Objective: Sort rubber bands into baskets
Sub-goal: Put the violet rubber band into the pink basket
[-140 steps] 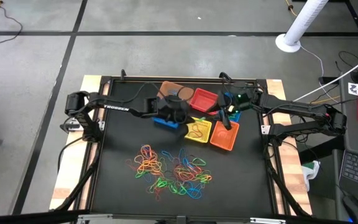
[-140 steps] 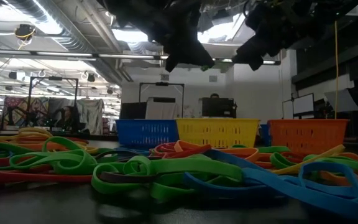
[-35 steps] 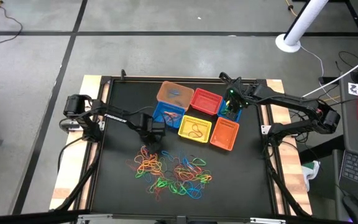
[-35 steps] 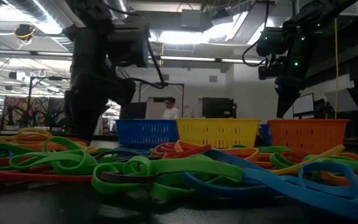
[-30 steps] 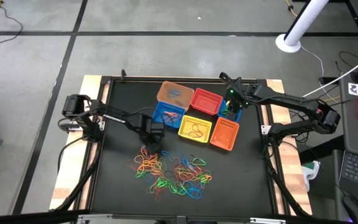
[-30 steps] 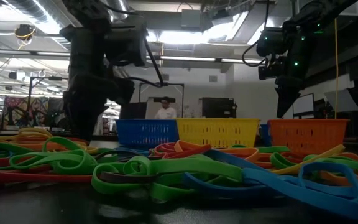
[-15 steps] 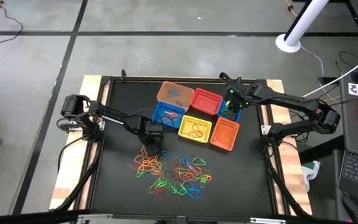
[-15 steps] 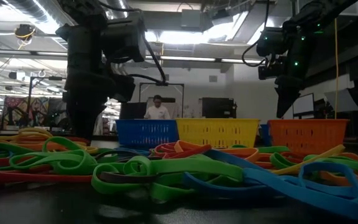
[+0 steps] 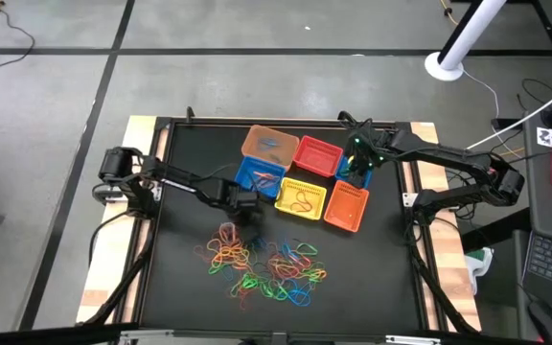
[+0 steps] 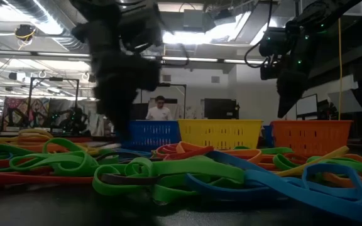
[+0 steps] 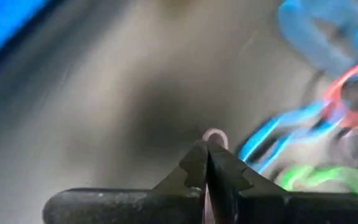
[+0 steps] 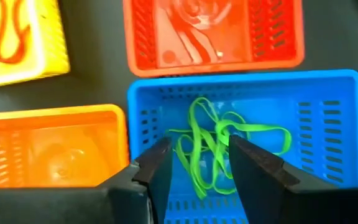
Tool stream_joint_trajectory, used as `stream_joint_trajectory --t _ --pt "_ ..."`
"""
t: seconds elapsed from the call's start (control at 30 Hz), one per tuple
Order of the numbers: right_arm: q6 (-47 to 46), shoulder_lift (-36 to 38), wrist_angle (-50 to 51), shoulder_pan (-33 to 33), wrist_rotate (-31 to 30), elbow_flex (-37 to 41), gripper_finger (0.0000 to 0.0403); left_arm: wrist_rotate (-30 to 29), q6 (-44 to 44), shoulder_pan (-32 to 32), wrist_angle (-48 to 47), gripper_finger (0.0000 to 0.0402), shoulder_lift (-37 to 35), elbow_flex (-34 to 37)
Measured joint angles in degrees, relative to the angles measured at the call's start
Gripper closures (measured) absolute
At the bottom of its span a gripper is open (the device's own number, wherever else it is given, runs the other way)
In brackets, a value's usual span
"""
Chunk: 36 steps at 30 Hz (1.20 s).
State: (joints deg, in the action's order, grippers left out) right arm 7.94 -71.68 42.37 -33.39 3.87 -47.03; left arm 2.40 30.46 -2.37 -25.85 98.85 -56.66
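Note:
A pile of coloured rubber bands (image 9: 262, 264) lies on the black table, nearer than the baskets. My left gripper (image 9: 244, 217) hangs shut at the pile's far edge, just short of a blue basket (image 9: 260, 174); a small pale loop of rubber band (image 11: 214, 135) sticks out past its tips. My right gripper (image 12: 197, 163) hovers open above another blue basket (image 12: 241, 130), which holds green bands (image 12: 219, 140). Tan-orange (image 9: 269, 142), red (image 9: 317, 155), yellow (image 9: 301, 197) and orange (image 9: 346, 206) baskets stand around them. My left gripper pinches a rubber band between its two fingertips, coming steeply from above. Only a small pale loop (image 11: 214, 135) shows beyond the tips. The rest of the band is hidden by the fingers, and blur hides its colour.
The baskets stand close together at the table's far middle. The yellow basket holds an orange band (image 9: 300, 201), and the tan-orange one holds a few dark bands. Bare black table lies left of the pile and along the near edge (image 9: 276, 321). A person stands in the room beyond.
My left gripper has shut at the far edge of the pile, then risen a little, tipped, and moved toward the table's right and far side, nearer the blue basket. My right gripper has stayed open over its blue basket.

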Motion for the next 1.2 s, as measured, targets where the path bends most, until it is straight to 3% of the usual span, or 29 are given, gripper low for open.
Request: stream_joint_trajectory --t 0.2,0.53,0.7,1.03,1.2 --pt "-0.8 0.0 -4.1 0.0 6.2 0.0 0.0244 1.7 -1.3 0.6 10.9 0.04 -0.2 -0.1" --pt "-0.9 0.0 -13.7 0.0 26.6 0.0 0.0244 1.6 -2.0 1.8 22.2 0.0401 -0.2 -0.1" --pt "-0.9 0.0 -18.5 0.0 32.8 0.0 0.0244 1.0 -2.0 3.0 27.7 0.0401 -0.2 -0.1" --pt "-3.5 0.0 -27.4 8.3 32.8 0.0 0.0244 -0.1 -2.1 5.2 35.4 0.0401 -0.3 -0.1" --pt "-3.6 0.0 -30.4 15.3 24.3 0.0 0.0244 -1.6 -3.0 5.6 36.2 0.0401 -0.3 -0.1"
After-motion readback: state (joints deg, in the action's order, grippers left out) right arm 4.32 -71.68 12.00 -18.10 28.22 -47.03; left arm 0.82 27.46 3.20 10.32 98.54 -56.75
